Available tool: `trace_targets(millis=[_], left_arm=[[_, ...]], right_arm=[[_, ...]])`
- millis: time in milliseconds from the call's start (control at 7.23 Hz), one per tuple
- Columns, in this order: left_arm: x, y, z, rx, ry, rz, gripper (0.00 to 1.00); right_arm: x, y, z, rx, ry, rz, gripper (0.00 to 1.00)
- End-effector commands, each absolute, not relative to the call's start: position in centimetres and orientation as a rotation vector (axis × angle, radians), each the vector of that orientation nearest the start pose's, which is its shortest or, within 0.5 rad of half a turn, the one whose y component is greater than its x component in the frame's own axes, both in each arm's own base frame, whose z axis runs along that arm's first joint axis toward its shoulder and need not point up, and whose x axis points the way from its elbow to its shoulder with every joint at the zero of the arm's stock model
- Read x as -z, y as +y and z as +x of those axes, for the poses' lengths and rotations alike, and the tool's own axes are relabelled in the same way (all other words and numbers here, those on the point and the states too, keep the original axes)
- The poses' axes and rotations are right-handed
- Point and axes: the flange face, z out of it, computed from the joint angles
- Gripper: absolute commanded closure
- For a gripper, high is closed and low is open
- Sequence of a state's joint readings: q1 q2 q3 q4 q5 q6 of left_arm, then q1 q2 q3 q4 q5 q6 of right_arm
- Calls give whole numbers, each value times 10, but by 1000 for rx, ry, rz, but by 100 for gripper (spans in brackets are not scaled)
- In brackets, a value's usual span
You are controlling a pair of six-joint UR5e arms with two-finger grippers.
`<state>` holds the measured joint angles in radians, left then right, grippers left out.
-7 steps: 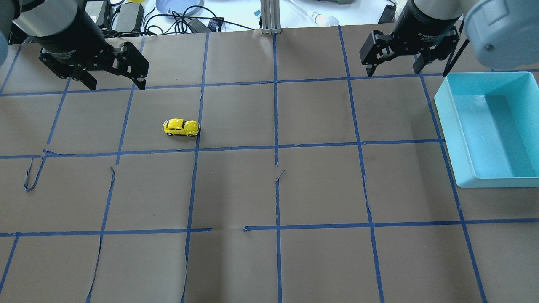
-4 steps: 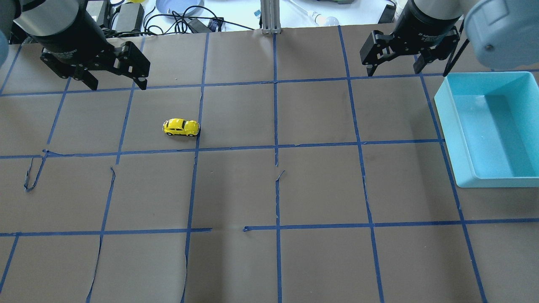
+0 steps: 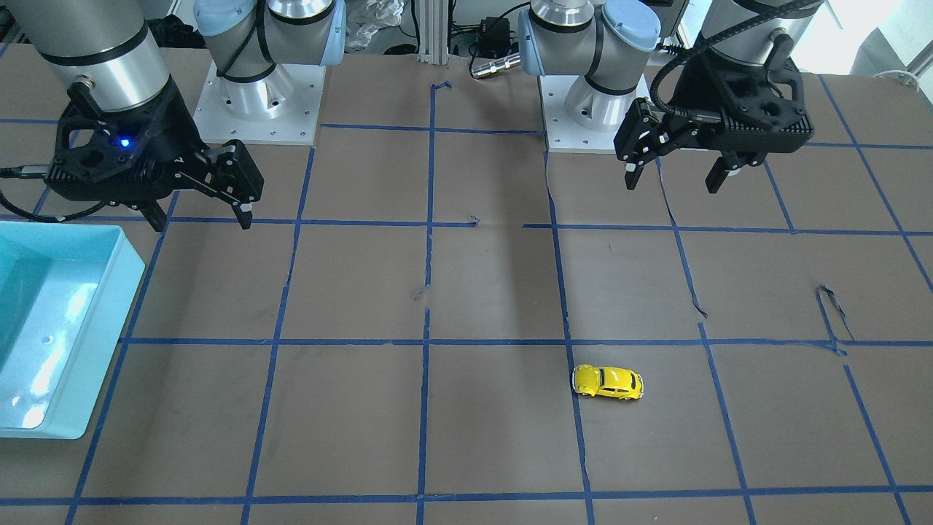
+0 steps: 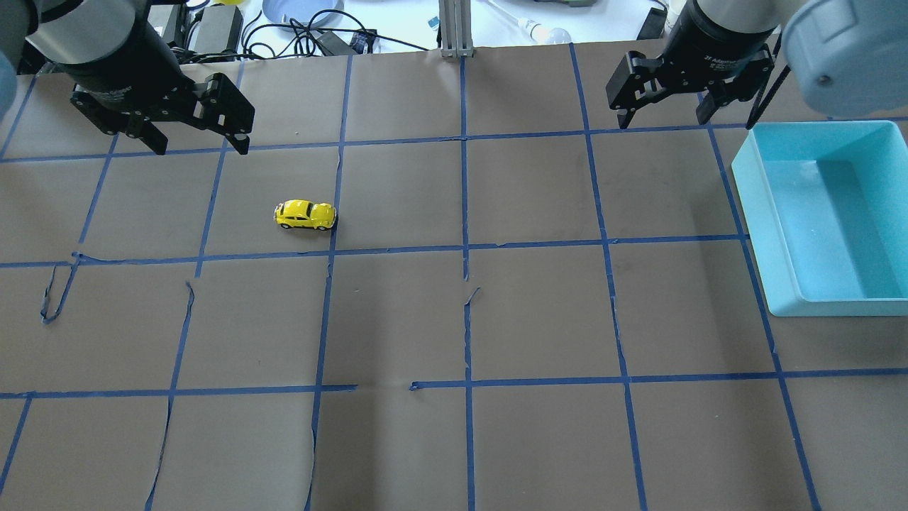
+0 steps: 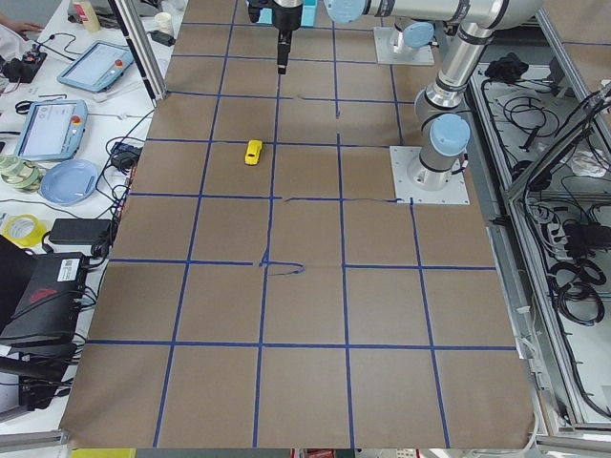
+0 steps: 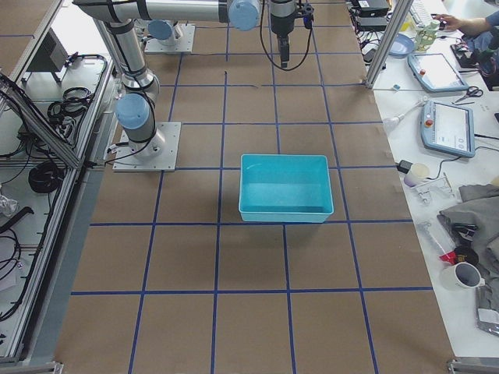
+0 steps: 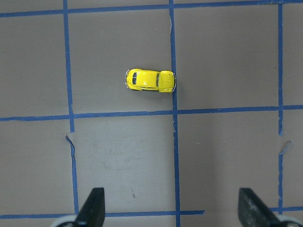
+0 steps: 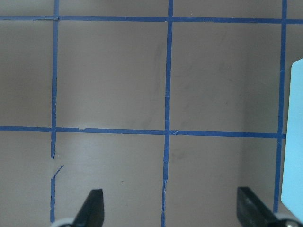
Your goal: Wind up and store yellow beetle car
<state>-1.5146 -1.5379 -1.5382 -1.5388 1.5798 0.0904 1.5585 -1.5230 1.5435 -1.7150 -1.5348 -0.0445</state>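
The table (image 4: 539, 319) is covered in brown paper with a grid of blue tape (image 4: 464, 248); its near half is bare paper and tape, lifted and torn in places; further in, on the robot's left half, the car (image 4: 306, 214) stands on its wheels, side-on to the robot, one end at a tape line; nothing touches it; on the right side, in from the table's edge, lies a turquoise bin (image 4: 762, 227), open side up, well apart from the car; on the robot's side of the car the left gripper (image 4: 200, 145) hangs above the paper, jaws spread wide and holding nothing; its wrist camera looks straight down at the car (image 7: 150, 80), ahead of the two fingertips (image 7: 92, 208) and between their lines; at the same depth the right gripper (image 4: 663, 121) hovers well to the left of the bin, also wide open and holding nothing; past the table's far edge sit cables and a blue plate (image 4: 301, 11).
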Motion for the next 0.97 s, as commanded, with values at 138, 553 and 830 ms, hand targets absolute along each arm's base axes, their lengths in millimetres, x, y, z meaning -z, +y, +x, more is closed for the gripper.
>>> trace_targets(millis=[138, 553, 830], left_arm=[[-513, -498, -98, 128, 3121, 40, 0], [-510, -503, -99, 152, 3122, 52, 0], [-509, -503, -99, 159, 3119, 54, 5]], right_arm=[[-493, -525, 131, 195, 3100, -56, 0], [-488, -524, 131, 183, 3099, -54, 0], [-488, -524, 131, 180, 3099, -53, 0]])
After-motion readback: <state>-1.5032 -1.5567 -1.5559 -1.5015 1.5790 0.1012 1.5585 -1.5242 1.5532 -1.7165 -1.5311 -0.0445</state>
